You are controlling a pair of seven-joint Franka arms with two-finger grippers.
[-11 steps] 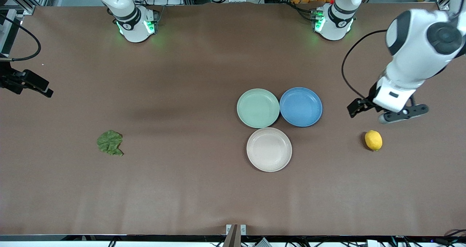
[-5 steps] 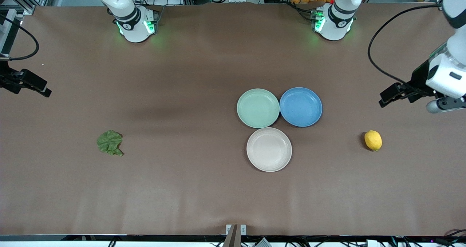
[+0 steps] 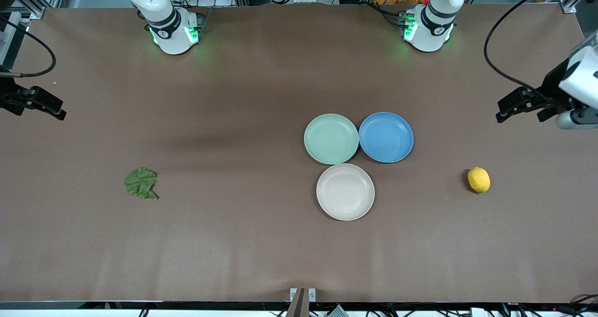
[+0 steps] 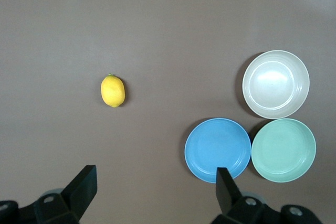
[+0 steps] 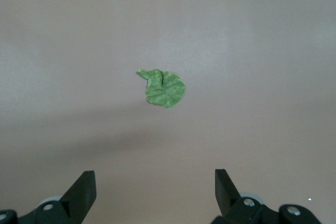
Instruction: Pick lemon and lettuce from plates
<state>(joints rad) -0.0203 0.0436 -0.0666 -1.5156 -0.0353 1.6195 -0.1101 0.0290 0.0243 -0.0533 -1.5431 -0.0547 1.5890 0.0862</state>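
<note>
We find all three plates empty: the lemon (image 3: 479,180) lies on the table toward the left arm's end, its long axis running roughly toward the camera. The left gripper (image 3: 528,106), spread wide and empty, hangs nearest it. The lettuce (image 3: 140,183) lies flat below the right gripper (image 5: 155,192), likewise agape, holding nothing.

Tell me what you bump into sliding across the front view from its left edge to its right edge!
Right end effector → wrinkly dark green lettuce leaf → round pale mint green plate → round white plate → round blue plate → small oval yellow lemon → left end effector.
</note>
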